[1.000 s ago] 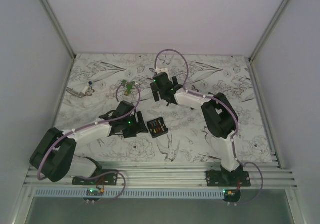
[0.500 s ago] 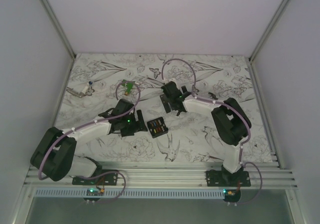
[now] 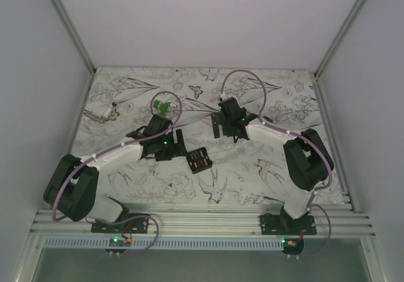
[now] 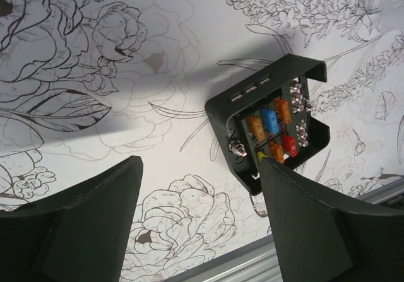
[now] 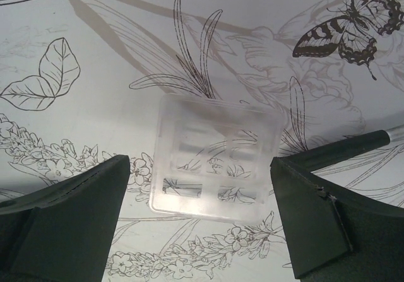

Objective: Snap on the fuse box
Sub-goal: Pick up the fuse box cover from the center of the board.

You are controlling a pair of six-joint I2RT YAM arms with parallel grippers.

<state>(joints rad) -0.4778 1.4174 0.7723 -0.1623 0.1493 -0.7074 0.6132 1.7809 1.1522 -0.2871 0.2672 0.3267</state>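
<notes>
Our left gripper (image 4: 201,228) stands with jaws apart and empty. The fuse box (image 4: 268,124) lies right of centre in the left wrist view, with orange, blue and red fuses showing. Our right gripper (image 5: 201,216) gapes wide too, low in its frame, and a clear square lid (image 5: 218,158) lies at centre on the flowered table (image 5: 95,17).

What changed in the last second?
The right tool swung right and slightly nearer, and is now open above the clear lid. The left tool drew slightly away from the fuse box, open and empty. The fuse box and green piece stayed put; nothing was grasped.
</notes>
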